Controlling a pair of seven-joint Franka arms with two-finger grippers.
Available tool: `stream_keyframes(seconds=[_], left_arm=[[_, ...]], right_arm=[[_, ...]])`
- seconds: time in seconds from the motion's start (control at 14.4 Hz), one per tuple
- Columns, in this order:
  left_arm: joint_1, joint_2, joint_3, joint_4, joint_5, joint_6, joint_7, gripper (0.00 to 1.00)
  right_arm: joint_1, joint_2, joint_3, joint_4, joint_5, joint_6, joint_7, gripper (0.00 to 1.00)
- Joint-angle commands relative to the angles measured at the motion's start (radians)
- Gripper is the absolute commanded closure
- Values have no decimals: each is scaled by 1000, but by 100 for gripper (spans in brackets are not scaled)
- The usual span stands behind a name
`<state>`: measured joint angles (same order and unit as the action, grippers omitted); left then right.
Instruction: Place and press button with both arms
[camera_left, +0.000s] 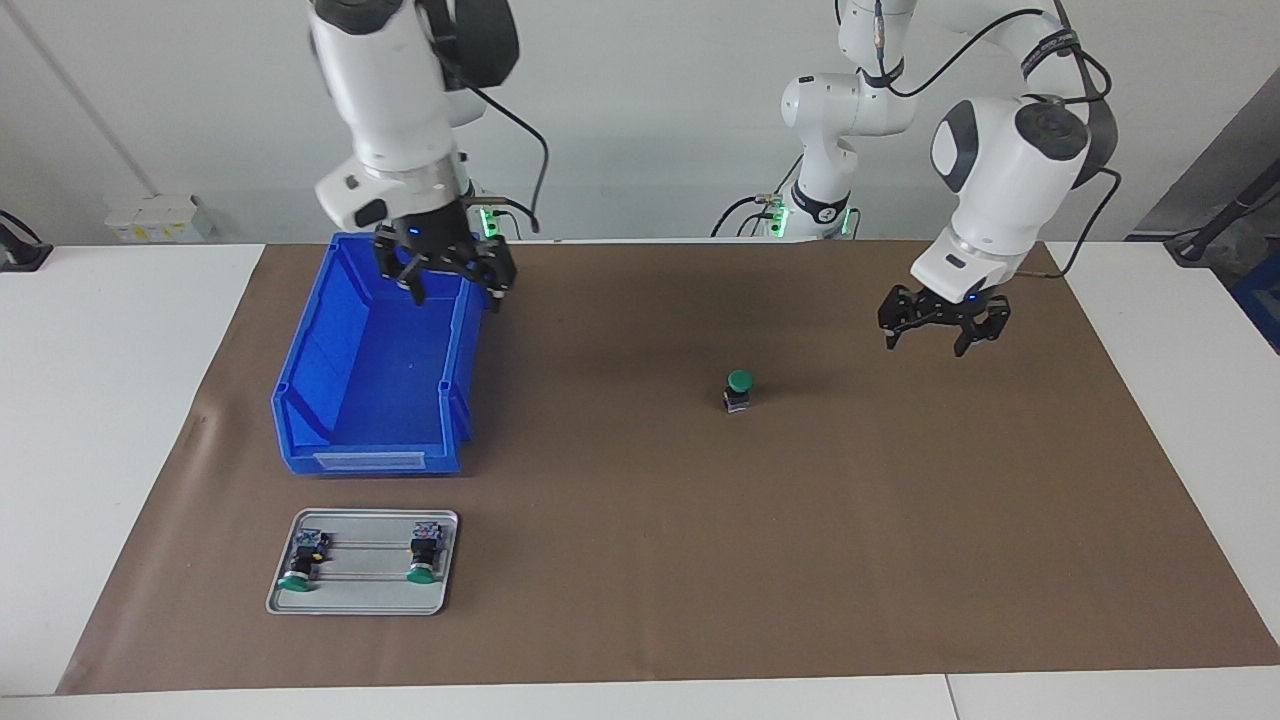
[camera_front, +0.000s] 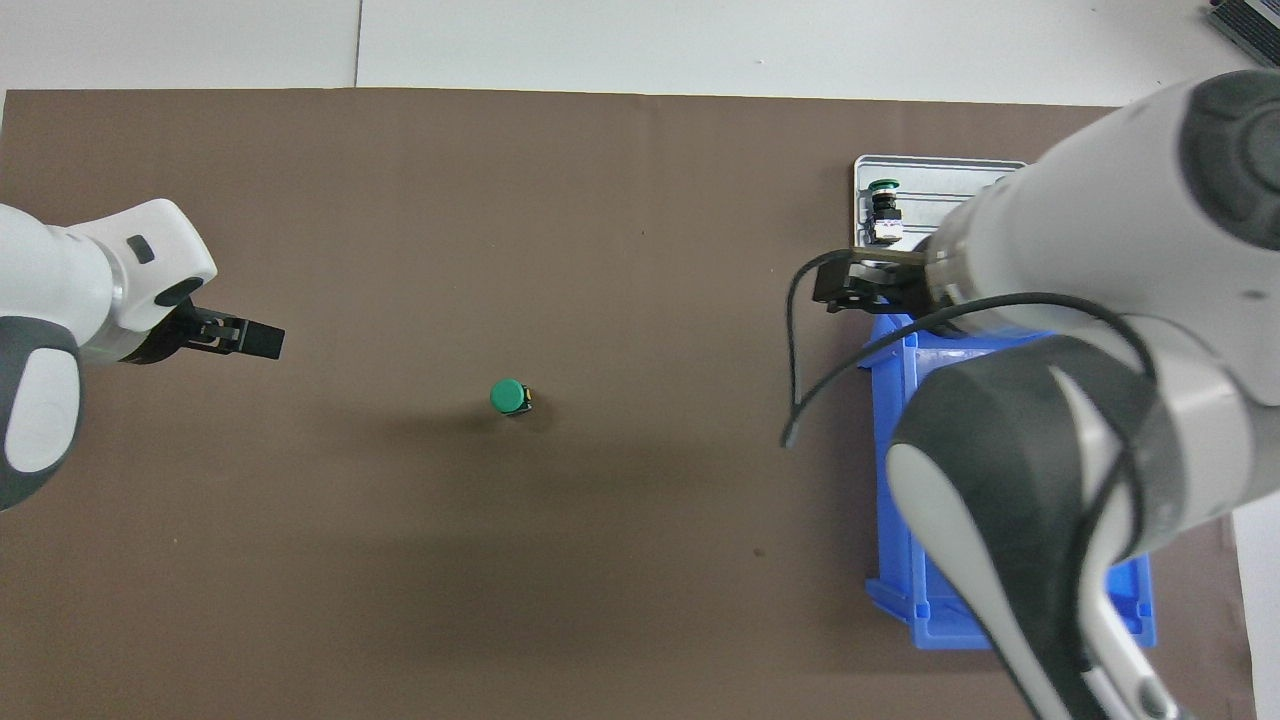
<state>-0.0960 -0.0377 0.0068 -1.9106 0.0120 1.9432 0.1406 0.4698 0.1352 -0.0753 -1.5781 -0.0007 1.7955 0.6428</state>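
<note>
Button (camera_left: 738, 388) standing upright on the brown mat (camera_left: 640, 560), green cap up, apart from both grippers and touched by neither. It sits on bare mat between the two arms, closer to the left gripper (camera_left: 943, 335) than to the right one.

Left gripper hangs in the air over open mat toward the left arm's end of the table, fingers spread and pointing down, nothing between them. The button lies off to its side, toward the table's middle, well clear of the fingertips. Seen from overhead, the same gripper (camera_front: 245, 338) reaches out over empty mat, with the button (camera_front: 510, 397) apart from it.

Right gripper (camera_left: 448, 280) is raised near the tray end of the blue bin (camera_left: 375, 400), fingers open and holding nothing. The bin's visible floor looks bare. From overhead the right arm's bulk hides most of the bin (camera_front: 900, 470), and the gripper (camera_front: 865, 285) shows above its rim.

Farther from the robots than the bin, just past its label end, lies a small metal tray (camera_left: 362, 598) carrying two more green-capped buttons (camera_left: 305, 560) lying on their sides, side by side and apart from each other. Both sit well away from either gripper.
</note>
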Motion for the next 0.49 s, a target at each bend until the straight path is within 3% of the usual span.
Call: stream_keyframes(seconds=[0.0, 0.28, 0.42], left_arm=[[4, 12, -10, 177, -3, -140, 5, 0], [6, 68, -8, 379, -53, -294, -1, 0], [7, 102, -10, 461, -49, -374, -3, 0]], right_arm=[[117, 116, -9, 32, 18, 108, 254, 0], [252, 259, -9, 35, 21, 345, 648, 0], [321, 349, -9, 43, 5, 401, 815, 0]])
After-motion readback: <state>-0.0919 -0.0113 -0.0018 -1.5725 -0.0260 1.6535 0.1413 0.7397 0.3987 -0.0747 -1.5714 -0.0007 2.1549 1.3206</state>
